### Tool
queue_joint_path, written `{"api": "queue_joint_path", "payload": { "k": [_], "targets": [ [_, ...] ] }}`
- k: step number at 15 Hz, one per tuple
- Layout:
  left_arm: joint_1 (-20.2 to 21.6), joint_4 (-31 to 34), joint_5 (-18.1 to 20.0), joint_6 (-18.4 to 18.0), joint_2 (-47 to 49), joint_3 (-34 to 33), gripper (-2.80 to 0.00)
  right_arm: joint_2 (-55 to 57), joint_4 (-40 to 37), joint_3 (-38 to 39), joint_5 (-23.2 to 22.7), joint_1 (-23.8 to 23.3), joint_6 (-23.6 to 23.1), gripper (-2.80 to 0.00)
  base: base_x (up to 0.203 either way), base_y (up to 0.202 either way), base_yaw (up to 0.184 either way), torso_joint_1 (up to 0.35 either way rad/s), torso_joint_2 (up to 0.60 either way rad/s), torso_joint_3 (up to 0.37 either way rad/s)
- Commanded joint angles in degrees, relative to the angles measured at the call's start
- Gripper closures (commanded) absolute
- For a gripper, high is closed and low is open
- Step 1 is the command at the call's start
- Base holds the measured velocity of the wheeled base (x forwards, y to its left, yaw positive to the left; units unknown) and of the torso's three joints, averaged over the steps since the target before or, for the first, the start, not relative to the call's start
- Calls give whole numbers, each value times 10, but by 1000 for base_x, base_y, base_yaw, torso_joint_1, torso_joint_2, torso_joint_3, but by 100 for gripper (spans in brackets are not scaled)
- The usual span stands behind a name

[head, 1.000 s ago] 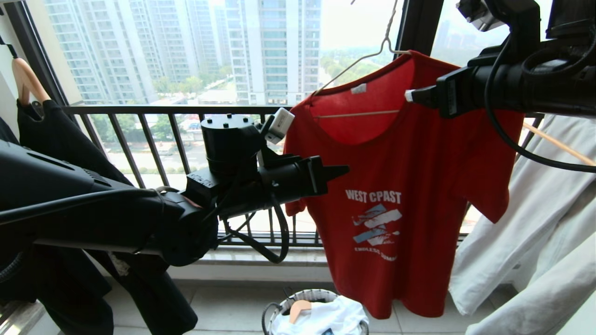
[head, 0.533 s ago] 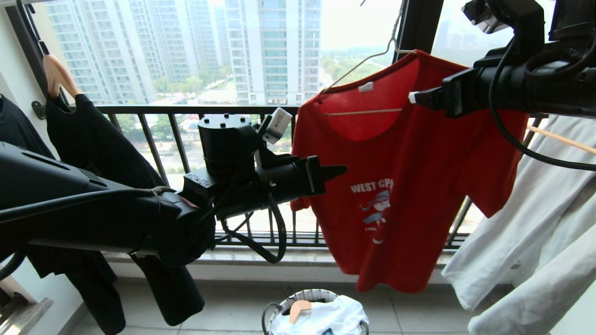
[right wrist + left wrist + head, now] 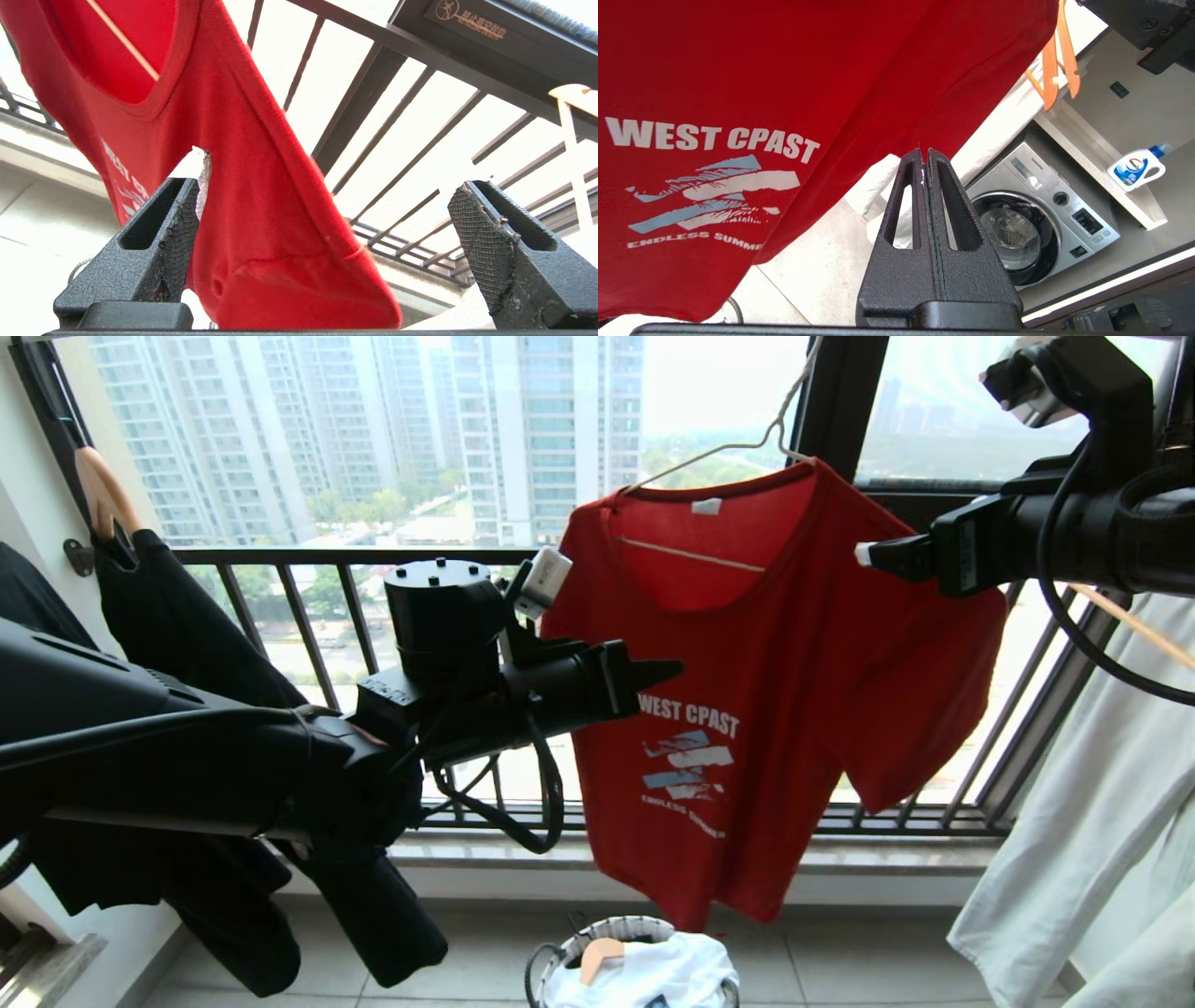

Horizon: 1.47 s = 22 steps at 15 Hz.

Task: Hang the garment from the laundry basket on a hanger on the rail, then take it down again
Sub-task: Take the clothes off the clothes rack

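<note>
The red T-shirt [image 3: 766, 691] is made of soft matt knitted cloth, hung on a thin white wire hanger [image 3: 738, 446]. Beside it, the right gripper [image 3: 327, 224] is formed of rough, grainy black plastic, with cross-hatched fingers [image 3: 481, 233]. Beyond the left gripper [image 3: 924, 156], a washing machine [image 3: 1041, 224] is finished in smooth silvery metal with a glossy glass door.

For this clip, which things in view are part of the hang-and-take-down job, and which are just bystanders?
Part of the job:
- red short-sleeved "WEST CPAST" T-shirt
- thin white wire hanger carrying it
- small round woven laundry basket on the floor
- right gripper, open by the shirt's shoulder

Bystanders:
- black garment on a wooden hanger
- pale trousers
- silver washing machine
- detergent bottle
</note>
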State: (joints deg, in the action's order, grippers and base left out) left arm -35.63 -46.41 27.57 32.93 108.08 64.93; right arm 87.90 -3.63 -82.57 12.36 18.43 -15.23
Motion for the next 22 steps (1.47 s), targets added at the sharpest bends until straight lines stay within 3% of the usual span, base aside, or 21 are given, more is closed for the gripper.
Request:
{"api": "queue_joint_path", "payload": {
  "k": [1,7,9,13,15,17,20,22],
  "targets": [
    [1,-3,1,2,-1,0,0,14,-1,-6,0,-1,-1,-280,0,0,0,0,0,0],
    [7,-2,9,2,-31,-2,0,3,20,-4,-6,-13,0,-280,0,0,0,0,0,0],
    [7,3,32,1,-59,-9,0,-17,19,7,-29,-35,1,-280,0,0,0,0,0,0],
    [7,14,50,2,-57,16,0,-63,22,23,-67,-70,105,-280,0,0,0,0,0,0],
    [7,61,50,1,-45,41,0,-101,22,27,-95,-99,152,-280,0,0,0,0,0,0],
    [7,81,49,1,-22,62,0,-158,20,55,-118,-112,182,-280,0,0,0,0,0,0],
    [-4,97,47,2,21,110,0,-221,17,109,-199,-152,228,-280,0,0,0,0,0,0],
    [-12,128,45,2,35,129,0,-231,19,139,-228,-158,232,-280,0,0,0,0,0,0]
  ]
}}
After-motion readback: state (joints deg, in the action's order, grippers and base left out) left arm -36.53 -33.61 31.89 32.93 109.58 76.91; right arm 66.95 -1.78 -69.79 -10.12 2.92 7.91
